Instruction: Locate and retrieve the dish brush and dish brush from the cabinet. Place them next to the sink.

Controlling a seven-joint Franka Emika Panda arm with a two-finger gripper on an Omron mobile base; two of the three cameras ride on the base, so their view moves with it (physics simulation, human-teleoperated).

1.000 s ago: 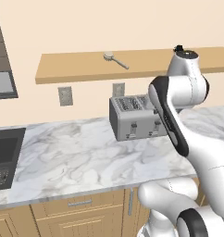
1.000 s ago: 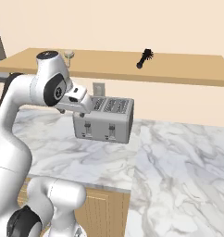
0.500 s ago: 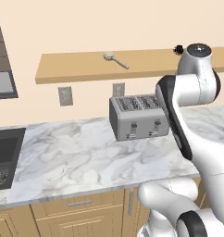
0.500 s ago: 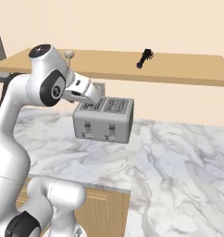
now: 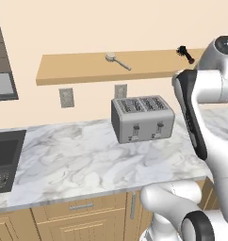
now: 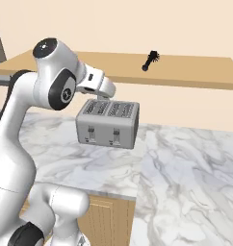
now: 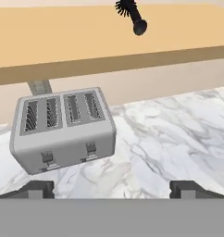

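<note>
Fingers of the hand (image 7: 112, 187) stand spread wide with nothing between them, hanging over the white marble counter (image 7: 178, 134). Ahead and above it, the all-black spiky-headed dish brush (image 7: 131, 14) lies on the long wooden shelf (image 7: 63, 44); below-left sits the grey four-slot toaster (image 7: 63, 127). Further left along the shelf lies the pale wooden disc-headed dish brush (image 5: 117, 60); the dark rectangular sink (image 5: 5, 157) is far left.

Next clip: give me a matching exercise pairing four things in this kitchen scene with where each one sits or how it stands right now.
Things:
1. black dish brush
2. wooden dish brush
3. toaster
4. claw

Places or states:
A. on the marble counter, below the shelf
B. open, holding nothing
C. on the shelf, toward its left end
D. on the shelf, toward its right end

Pairs: 1-D, 2-C, 3-A, 4-B
</note>
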